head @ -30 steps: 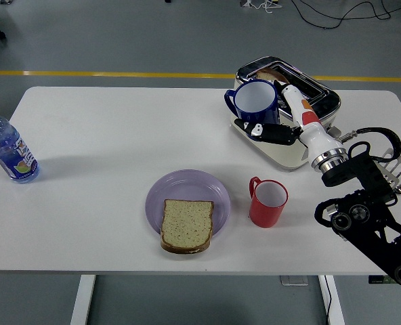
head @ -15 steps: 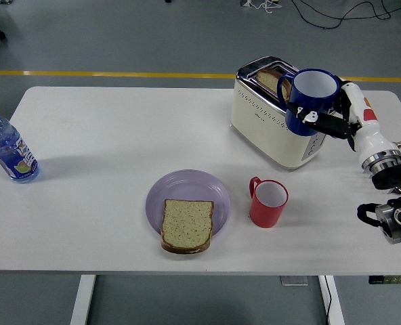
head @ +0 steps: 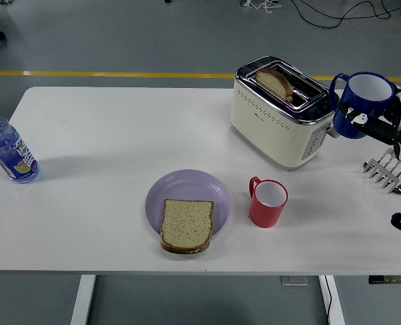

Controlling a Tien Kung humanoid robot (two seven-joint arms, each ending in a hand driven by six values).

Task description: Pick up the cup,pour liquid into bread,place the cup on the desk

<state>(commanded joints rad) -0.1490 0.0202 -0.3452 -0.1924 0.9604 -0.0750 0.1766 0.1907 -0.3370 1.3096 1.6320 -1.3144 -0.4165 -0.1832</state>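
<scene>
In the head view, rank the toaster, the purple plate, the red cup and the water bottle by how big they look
1. Toaster, largest.
2. Purple plate.
3. Water bottle.
4. Red cup.
</scene>
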